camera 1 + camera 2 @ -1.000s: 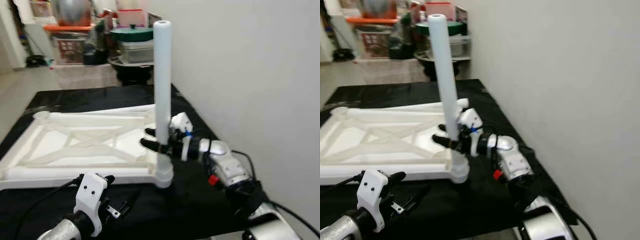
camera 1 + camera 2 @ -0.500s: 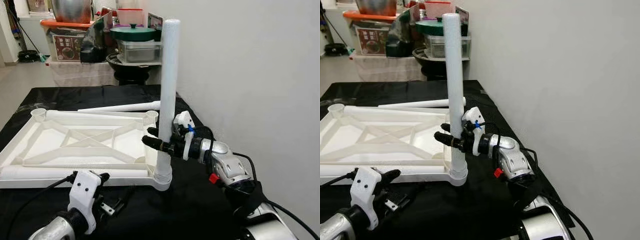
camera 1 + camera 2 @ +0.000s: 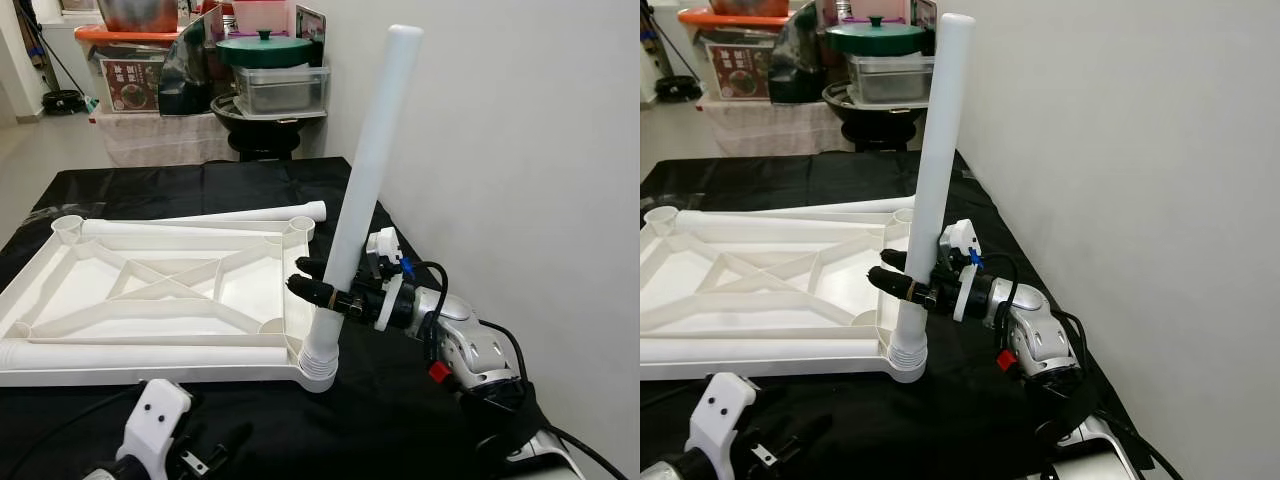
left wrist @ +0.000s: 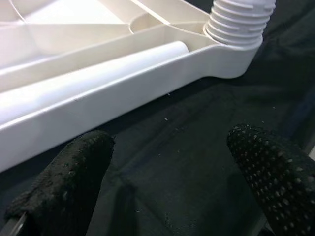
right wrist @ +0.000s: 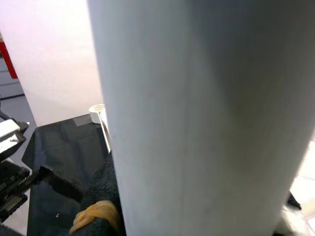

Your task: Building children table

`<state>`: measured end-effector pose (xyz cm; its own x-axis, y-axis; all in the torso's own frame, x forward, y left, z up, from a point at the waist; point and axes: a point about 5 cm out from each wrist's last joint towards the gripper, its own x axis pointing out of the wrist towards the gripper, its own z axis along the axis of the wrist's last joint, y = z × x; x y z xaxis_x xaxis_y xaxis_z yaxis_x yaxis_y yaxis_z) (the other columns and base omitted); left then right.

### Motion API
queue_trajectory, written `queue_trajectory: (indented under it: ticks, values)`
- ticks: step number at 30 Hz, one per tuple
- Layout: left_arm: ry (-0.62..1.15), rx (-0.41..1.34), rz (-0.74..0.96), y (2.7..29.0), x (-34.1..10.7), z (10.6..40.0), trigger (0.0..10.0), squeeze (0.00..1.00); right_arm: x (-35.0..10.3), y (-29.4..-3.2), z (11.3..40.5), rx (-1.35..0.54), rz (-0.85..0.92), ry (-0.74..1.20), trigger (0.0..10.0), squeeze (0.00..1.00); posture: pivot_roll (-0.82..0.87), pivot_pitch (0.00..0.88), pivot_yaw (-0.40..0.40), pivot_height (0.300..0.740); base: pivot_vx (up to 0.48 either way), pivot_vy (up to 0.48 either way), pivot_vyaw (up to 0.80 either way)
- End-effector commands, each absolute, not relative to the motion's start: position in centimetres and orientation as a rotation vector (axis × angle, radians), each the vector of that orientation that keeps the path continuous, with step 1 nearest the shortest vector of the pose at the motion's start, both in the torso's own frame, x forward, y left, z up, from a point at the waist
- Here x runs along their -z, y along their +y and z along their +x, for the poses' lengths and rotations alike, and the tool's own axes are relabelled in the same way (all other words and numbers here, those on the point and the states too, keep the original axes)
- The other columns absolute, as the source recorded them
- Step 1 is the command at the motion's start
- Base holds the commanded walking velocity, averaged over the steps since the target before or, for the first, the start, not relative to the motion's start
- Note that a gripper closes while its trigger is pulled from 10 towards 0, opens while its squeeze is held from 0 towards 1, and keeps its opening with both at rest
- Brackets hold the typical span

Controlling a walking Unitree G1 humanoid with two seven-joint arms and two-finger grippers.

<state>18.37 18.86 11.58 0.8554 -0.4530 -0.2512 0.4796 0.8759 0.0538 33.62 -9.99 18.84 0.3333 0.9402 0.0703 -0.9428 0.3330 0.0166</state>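
In the head views, we see a white plastic tabletop (image 3: 160,300) lying upside down on a black-covered surface (image 3: 400,420). Our right claw (image 3: 318,283) is clamped around a long white table leg (image 3: 360,200) whose threaded foot sits in the near right corner socket (image 3: 318,368). Half a second ago the leg stood almost upright; now it leans, its top tipped toward the wall on our right. We judge that the thread is not yet seated and the leg needs straightening before it will turn home. Three more legs lie along the tabletop: a near leg (image 3: 150,352) and a far leg (image 3: 240,213) inside it, and one just behind it. Our left claw (image 3: 215,450) has dropped lower toward the near edge of the picture.

In the left wrist view, our left claw's fingers (image 4: 64,182) are spread apart and hold nothing, hovering over the cloth just beside the socket.

In the right wrist view, the leg (image 5: 197,118) is very close, with one black finger (image 5: 101,196) pressed against it.
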Motion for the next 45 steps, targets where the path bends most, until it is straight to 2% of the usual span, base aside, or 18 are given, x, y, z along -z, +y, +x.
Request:
queue_trajectory:
  ticks: [1,6,27,35,45]
  values:
    - [0.245,0.473,0.13,19.2,-11.3,18.3,10.0,0.0,-16.7,-9.9,33.3,-1.225,0.053,0.053,10.0,0.0,0.15,0.0,-0.055,0.74,0.0,0.0,0.0]
    - [0.206,0.475,0.106,18.8,-11.7,18.8,10.0,0.0,-16.5,-9.6,33.0,-1.237,0.052,0.056,10.0,0.0,0.15,0.0,-0.056,0.74,0.0,0.356,0.0]
    - [0.183,0.483,0.096,17.8,-11.9,18.6,10.0,0.0,-16.4,-9.6,33.0,-1.244,0.043,0.073,10.0,0.0,0.16,0.0,-0.053,0.74,0.0,0.0,0.0]
    - [0.194,0.58,0.094,17.2,-11.9,17.8,10.0,0.0,-16.9,-9.4,32.3,-1.353,0.034,0.054,10.0,0.0,0.16,0.0,-0.049,0.74,0.0,0.0,0.0]
    - [0.223,0.61,0.102,16.9,-11.3,17.7,10.0,0.0,-17.0,-9.3,31.5,-1.49,-0.041,0.057,10.0,0.0,0.16,0.0,-0.049,0.74,0.0,0.0,0.0]
